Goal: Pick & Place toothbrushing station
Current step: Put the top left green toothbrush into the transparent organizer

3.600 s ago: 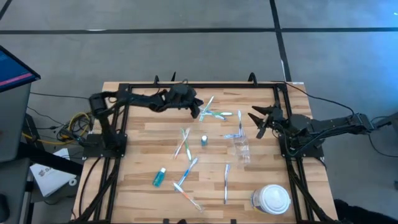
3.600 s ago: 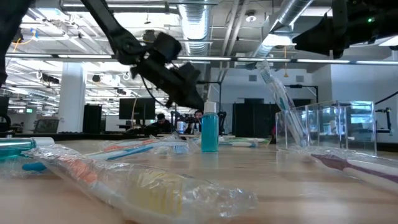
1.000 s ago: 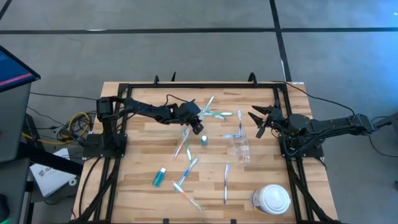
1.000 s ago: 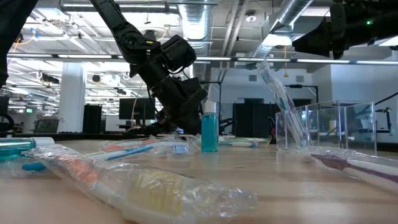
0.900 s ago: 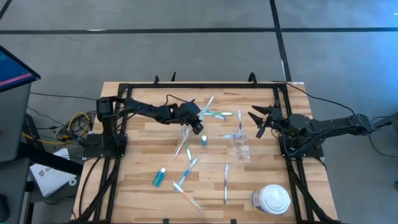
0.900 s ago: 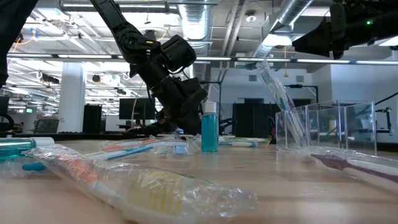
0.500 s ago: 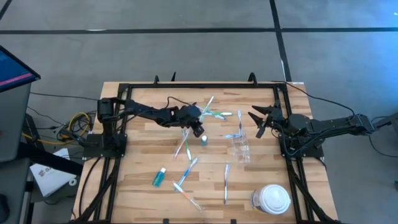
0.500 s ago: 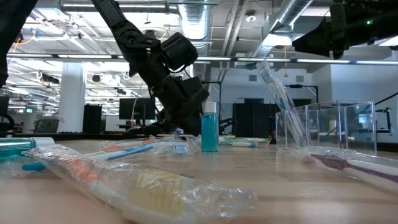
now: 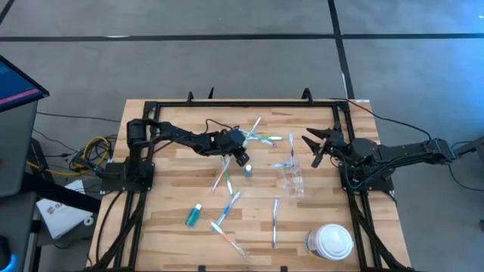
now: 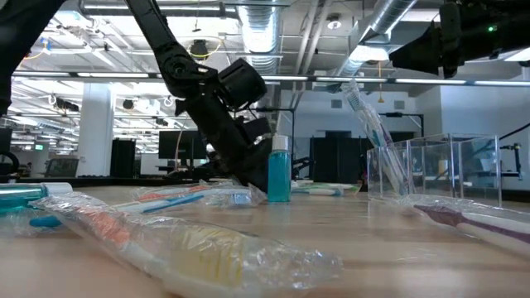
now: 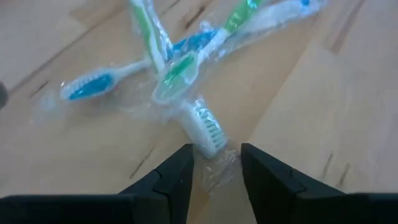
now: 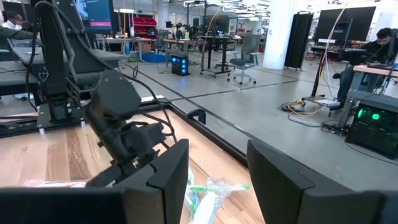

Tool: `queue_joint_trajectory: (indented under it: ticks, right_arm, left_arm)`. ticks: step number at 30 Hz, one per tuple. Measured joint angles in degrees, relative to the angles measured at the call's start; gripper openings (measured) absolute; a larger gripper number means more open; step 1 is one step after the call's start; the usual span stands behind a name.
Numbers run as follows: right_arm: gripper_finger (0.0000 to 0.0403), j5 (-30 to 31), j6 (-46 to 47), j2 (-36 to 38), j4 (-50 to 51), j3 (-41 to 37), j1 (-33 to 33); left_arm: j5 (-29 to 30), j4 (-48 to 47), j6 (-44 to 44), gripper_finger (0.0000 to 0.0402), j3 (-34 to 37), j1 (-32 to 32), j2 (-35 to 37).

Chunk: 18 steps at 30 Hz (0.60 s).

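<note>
I am holding the left gripper [image 9: 242,157] low over the table [image 9: 166,198], its fingers [image 11: 177,174] spread apart with nothing pinched; the white bristled head of a wrapped toothbrush [image 11: 200,124] is lying just ahead of the gap between them, and just beyond it a cluster of blue and green toothbrushes [image 11: 166,59] is fanning out; the small teal bottle [image 9: 247,171] is standing upright just beside this gripper; farther off, more toothbrushes [image 9: 223,220] and a teal tube [image 9: 194,215] are lying scattered; I am keeping the right gripper [image 9: 311,146] raised, well apart from the left, its fingers [image 12: 165,173] spread and empty, with the clear plastic cup [image 9: 293,179] near it.
</note>
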<state>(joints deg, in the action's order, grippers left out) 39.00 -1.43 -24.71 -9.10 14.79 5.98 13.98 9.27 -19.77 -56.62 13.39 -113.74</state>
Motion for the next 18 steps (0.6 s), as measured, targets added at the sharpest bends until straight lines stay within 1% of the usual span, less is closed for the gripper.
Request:
queue_joint_trajectory:
  ticks: [3, 5, 7, 10, 11, 18]
  right_arm:
    - [0.0154, 0.0, 0.0, 0.0, 0.0, 0.0, 0.0]
    - [0.0154, 0.0, 0.0, 0.0, 0.0, 0.0, 0.0]
    - [0.0154, 0.0, 0.0, 0.0, 0.0, 0.0, 0.0]
    - [0.0154, 0.0, 0.0, 0.0, 0.2, 0.0, 0.0]
    - [0.0154, 0.0, 0.0, 0.0, 0.3, 0.0, 0.0]
    - [0.0154, 0.0, 0.0, 0.0, 0.6, 0.0, 0.0]
  left_arm:
    - [2.5, 0.6, 0.0, 0.0129, -0.1, -0.4, -0.8]
    - [3.7, 0.5, 0.0, 0.0117, -0.1, -0.5, -0.6]
    - [3.9, -0.2, 0.2, 0.0090, 0.0, -0.6, 0.1]
    - [4.9, -1.4, 0.9, 0.0028, 0.1, -0.6, 0.8]
    - [5.1, -1.5, 0.9, 0.0015, 0.2, -0.6, 0.9]
    - [5.8, -1.6, 1.1, 0.0001, 0.2, -1.0, 1.0]
